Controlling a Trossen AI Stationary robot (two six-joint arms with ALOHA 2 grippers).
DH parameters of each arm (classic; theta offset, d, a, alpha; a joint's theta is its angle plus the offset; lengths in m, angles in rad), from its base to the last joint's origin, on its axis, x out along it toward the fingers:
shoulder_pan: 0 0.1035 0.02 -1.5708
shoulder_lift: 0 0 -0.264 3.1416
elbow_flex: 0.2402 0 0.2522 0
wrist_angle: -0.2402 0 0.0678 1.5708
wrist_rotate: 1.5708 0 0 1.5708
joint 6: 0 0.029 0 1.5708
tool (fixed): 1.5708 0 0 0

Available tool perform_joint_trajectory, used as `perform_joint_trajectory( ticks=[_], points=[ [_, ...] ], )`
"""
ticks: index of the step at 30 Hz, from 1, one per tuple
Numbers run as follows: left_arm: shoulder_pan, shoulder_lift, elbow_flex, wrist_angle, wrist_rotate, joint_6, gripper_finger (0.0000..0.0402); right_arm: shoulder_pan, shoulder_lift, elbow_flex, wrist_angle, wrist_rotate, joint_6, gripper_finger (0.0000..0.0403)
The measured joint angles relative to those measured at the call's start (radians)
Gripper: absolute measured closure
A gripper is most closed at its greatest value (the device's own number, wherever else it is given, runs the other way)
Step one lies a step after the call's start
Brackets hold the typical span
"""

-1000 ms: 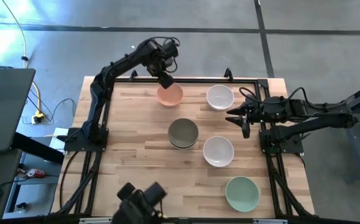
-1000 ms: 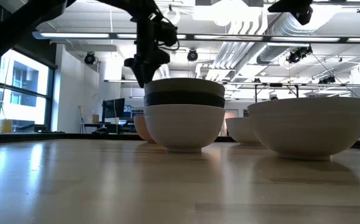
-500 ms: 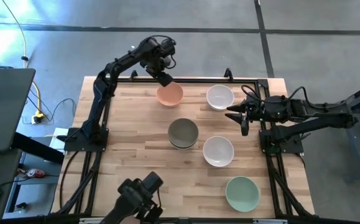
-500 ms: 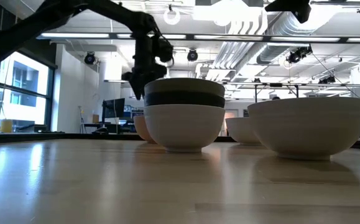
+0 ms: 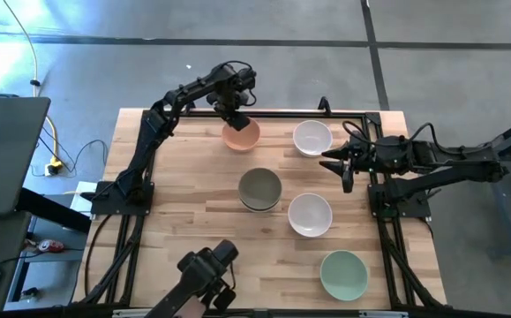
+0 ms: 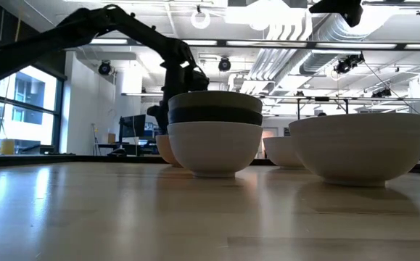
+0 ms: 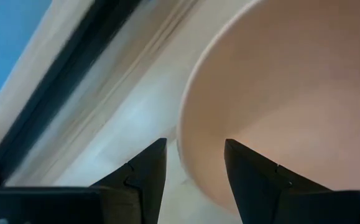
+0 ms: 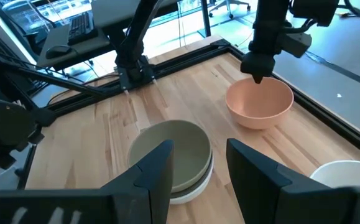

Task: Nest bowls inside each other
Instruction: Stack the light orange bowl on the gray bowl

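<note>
The left gripper (image 5: 234,120) has come down onto the far rim of the peach-orange bowl (image 5: 242,136), which sits near the far edge of the tabletop (image 5: 193,212), left of the middle. In the left wrist view its two dark fingers (image 7: 143,171) straddle the bowl's rim, one outside the wall and one over the inside, with a gap on each side; the jaws stand partly open and are not pinched on the rim, and the bowl rests flat on the wood. That bowl is smooth, round and plain, with a pale matte inside. Near the centre of the tabletop stands a stack (image 5: 260,190): an olive-grey bowl (image 8: 173,149) on top, a black bowl (image 6: 215,115) under it showing only as a dark band, and a white bowl (image 6: 214,147) at the base. A second white bowl (image 5: 312,138) lies near the far right corner, a third white bowl (image 5: 310,215) lies right of the stack toward the right edge, and the pale green bowl (image 5: 343,274) sits by the near right corner, apart from the rest. The right gripper (image 5: 341,168) waits at the right edge, between the two loose white bowls and beside neither's rim, its fingers (image 8: 152,171) parted and holding nothing.
</note>
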Motion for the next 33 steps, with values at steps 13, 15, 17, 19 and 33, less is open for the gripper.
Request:
perform_joint_trajectory(
  ticks=[13,15,17,19,33],
  points=[
    [0.001,-0.001,0.0,0.085,-0.002,0.105,0.0273,-0.059,0.0,0.0,0.001,-0.01,-0.007,0.0261],
    [0.001,-0.001,0.0,0.09,-0.002,0.139,0.0277,-0.071,0.0,0.0,0.001,-0.025,-0.008,0.0261],
    [0.001,-0.001,0.0,0.09,-0.002,0.169,0.0279,-0.083,0.0,0.0,0.001,-0.036,-0.008,0.0261],
    [0.001,-0.001,0.0,0.099,-0.009,0.192,0.0279,-0.095,0.0,0.0,0.001,-0.045,-0.008,0.0261],
    [-0.001,0.004,0.001,0.086,-0.013,0.262,0.028,-0.158,0.033,0.0,0.041,-0.123,-0.035,0.0261]
  ],
)
